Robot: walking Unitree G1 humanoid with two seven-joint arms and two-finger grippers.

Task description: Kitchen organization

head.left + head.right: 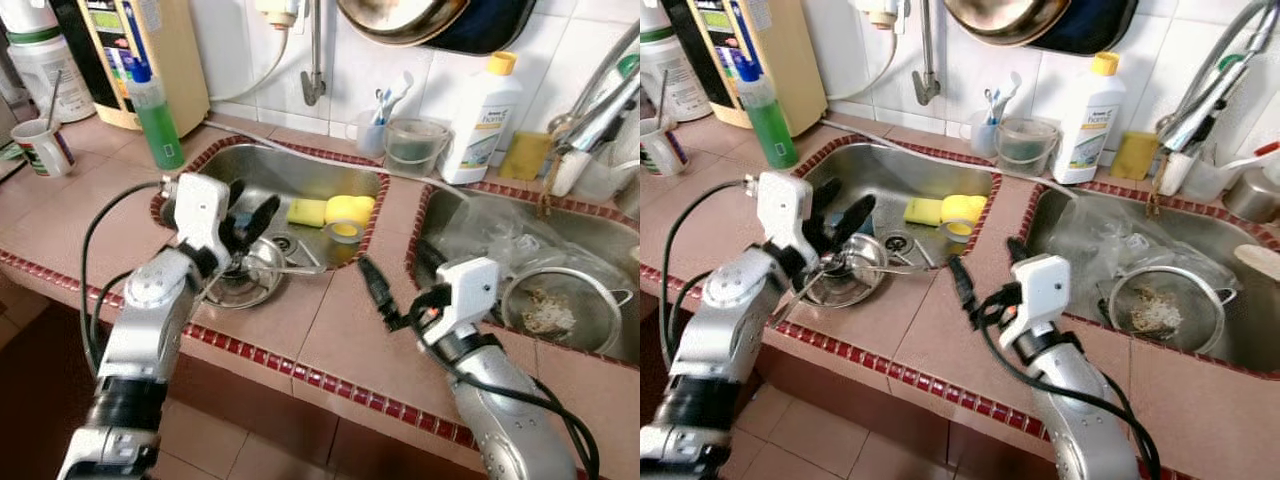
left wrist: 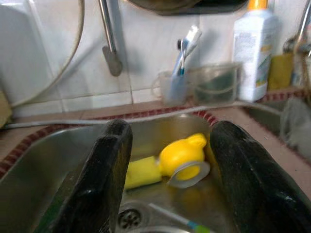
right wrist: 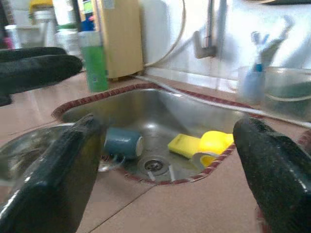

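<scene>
Over the left sink you see the left gripper, fingers spread and empty, just above the steel bowl at the sink's front edge, while the right gripper hovers open, holding nothing, over the counter.

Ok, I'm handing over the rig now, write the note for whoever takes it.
Left end effector: open, empty, over the near edge of the left sink, just above the steel bowl.
Right end effector: open, empty, over the counter between the two sinks.
In the left sink: yellow sponge, yellow cup on its side, blue mug on its side near the drain.
Right sink: metal strainer holding scraps.
Done: nothing visibly put away.
Left: all the sink items; the bowl looks like the likely first pick.
</scene>
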